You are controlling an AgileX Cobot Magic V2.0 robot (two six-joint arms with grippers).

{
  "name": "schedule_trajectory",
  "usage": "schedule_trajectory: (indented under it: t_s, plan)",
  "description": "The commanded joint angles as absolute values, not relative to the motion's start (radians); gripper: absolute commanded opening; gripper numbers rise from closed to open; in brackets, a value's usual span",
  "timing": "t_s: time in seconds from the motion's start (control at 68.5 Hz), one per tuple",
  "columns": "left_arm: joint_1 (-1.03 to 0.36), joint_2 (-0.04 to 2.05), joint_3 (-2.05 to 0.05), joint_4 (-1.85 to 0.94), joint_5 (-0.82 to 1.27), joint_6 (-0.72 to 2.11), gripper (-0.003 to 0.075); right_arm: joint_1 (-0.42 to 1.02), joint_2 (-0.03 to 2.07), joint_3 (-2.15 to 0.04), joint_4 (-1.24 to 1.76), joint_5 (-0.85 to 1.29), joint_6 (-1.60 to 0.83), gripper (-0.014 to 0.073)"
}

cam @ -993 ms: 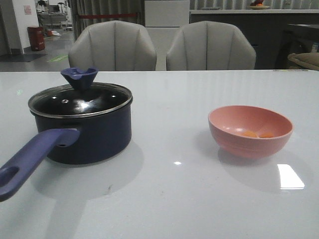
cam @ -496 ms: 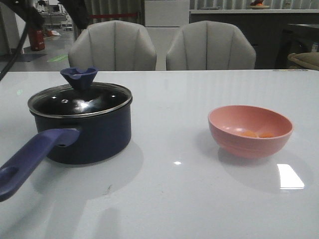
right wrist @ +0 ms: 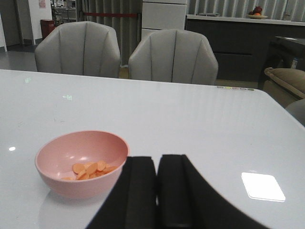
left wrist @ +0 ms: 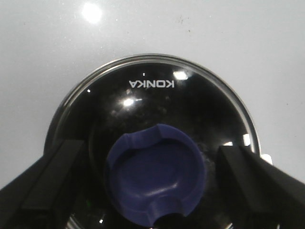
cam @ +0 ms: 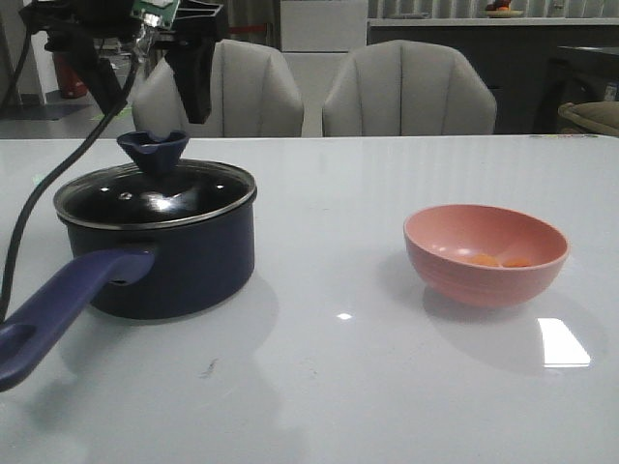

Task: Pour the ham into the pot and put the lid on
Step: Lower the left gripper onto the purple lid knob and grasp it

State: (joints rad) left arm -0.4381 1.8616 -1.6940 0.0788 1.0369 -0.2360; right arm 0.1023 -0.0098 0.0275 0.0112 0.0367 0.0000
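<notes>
The dark navy pot (cam: 174, 261) stands at the left of the table, its purple-blue handle (cam: 53, 314) pointing toward the front edge. The glass lid (cam: 155, 198) lies on it, blue knob (cam: 153, 150) upright. My left gripper (cam: 150, 92) hangs open just above the knob, one finger on each side; in the left wrist view the knob (left wrist: 155, 174) lies between the spread fingers (left wrist: 52, 176). The ham (right wrist: 90, 169), small orange pieces, lies in the pink bowl (cam: 486, 253) at the right. My right gripper (right wrist: 157, 162) is shut and empty, beside the bowl (right wrist: 81, 162).
Two grey chairs (cam: 314, 92) stand behind the table's far edge. A bright light reflection (cam: 563, 343) lies on the table to the right of the bowl. The left arm's cable (cam: 39, 193) hangs down beside the pot.
My left gripper has come down into the front view from above and now hangs over the lid's knob. Pot, lid and bowl have not moved.
</notes>
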Motion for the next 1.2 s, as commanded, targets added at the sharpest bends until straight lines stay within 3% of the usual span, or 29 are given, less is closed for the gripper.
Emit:
schedule_trajectory:
  t_s: [0.0, 0.453, 0.54, 0.642, 0.788, 1.182]
  plan:
    - [-0.445, 1.829, -1.728, 0.088, 1.031, -0.262, 0.0587, 0.095, -0.031, 0.022, 0.0, -0.052, 0.0, 0.0146]
    - [-0.445, 1.888, -1.729, 0.064, 1.052, -0.279, 0.0577, 0.095, -0.031, 0.022, 0.0, -0.052, 0.0, 0.0146]
    - [-0.445, 1.888, -1.732, 0.064, 1.052, -0.279, 0.0519, 0.095, -0.031, 0.022, 0.0, -0.052, 0.0, 0.0146]
    - [-0.445, 1.888, -1.732, 0.064, 1.054, -0.279, 0.0387, 0.095, -0.031, 0.022, 0.0, -0.052, 0.0, 0.0146]
    - [-0.445, 1.888, -1.732, 0.064, 1.054, -0.279, 0.0266, 0.095, -0.031, 0.022, 0.0, -0.052, 0.0, 0.0146]
    - [-0.445, 1.794, -1.732, 0.088, 1.051, -0.279, 0.0245, 0.095, -0.031, 0.022, 0.0, -0.052, 0.0, 0.0146]
